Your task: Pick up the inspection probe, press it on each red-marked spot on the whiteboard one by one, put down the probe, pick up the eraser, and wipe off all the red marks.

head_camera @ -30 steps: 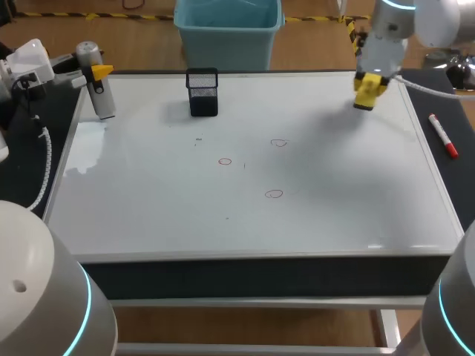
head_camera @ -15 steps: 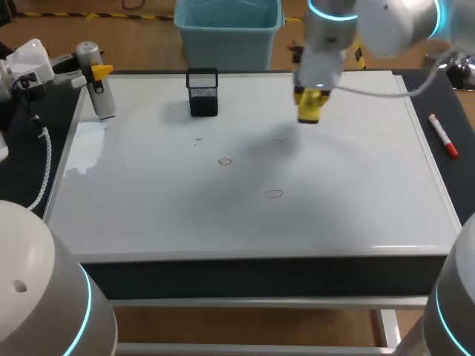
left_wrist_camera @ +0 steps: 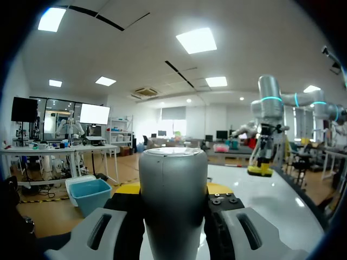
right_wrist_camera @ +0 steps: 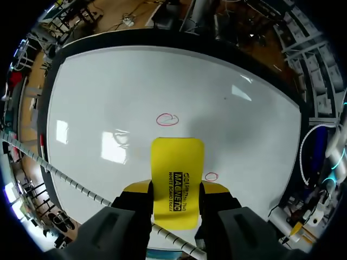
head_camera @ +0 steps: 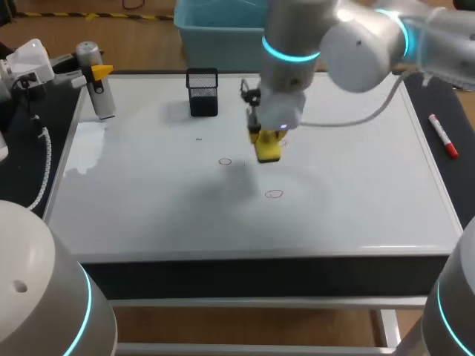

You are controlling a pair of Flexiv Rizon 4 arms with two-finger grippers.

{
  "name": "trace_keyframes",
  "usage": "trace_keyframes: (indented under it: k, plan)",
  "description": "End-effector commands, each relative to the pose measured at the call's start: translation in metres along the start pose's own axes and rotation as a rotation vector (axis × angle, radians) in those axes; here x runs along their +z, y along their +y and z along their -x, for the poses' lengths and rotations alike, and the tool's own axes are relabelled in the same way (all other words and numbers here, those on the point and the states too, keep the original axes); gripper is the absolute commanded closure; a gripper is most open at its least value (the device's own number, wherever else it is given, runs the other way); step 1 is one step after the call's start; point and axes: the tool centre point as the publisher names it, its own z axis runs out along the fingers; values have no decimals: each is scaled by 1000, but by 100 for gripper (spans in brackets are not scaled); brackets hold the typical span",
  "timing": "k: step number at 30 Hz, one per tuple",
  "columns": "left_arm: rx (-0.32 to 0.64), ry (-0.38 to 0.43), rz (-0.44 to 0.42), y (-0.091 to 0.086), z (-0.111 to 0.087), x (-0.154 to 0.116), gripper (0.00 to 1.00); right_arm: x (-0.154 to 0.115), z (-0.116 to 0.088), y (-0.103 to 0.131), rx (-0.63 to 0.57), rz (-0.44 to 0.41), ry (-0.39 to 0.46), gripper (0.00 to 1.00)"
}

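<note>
Right gripper (head_camera: 267, 141): my jaws are closed on the yellow eraser (right_wrist_camera: 177, 173), one finger against each long side, with the eraser's far end projecting ahead of the fingertips. My right arm reaches in across the whiteboard (head_camera: 148, 215) and holds the eraser over its middle area. A soft shadow falls on the board close to it, and I cannot confirm contact with the surface. Three red marks are observed, all small hand-drawn rings: the first red mark (head_camera: 225, 161) lies near the eraser toward my left side, the second red mark (head_camera: 274, 193) lies near it on the side closer to the board's front edge, and the third is partly hidden behind my right gripper. Neither of the first two rings is covered by the eraser. Left gripper (head_camera: 95, 73): my jaws are clamped on the inspection probe (left_wrist_camera: 173, 179), a silver cylinder standing roughly upright between the fingers, positioned at the far left corner of the board. Other items: a black mesh holder (head_camera: 202, 92) stands on the board near its far edge, and a red marker (head_camera: 443, 136) lies just beside the board's right edge.
</note>
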Motion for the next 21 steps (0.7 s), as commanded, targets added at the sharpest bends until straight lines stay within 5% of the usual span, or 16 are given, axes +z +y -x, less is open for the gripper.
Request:
trace_keyframes:
  k: [1,9,21]
  plan:
    - [2,-1,-3,0,0,1,100,12,17,1,-26,13,6,100]
    - [2,-1,-3,0,0,1,100,31,43,-12,-122,43,35,100]
    - [2,-1,-3,0,0,1,100,55,78,-34,-108,63,51,100]
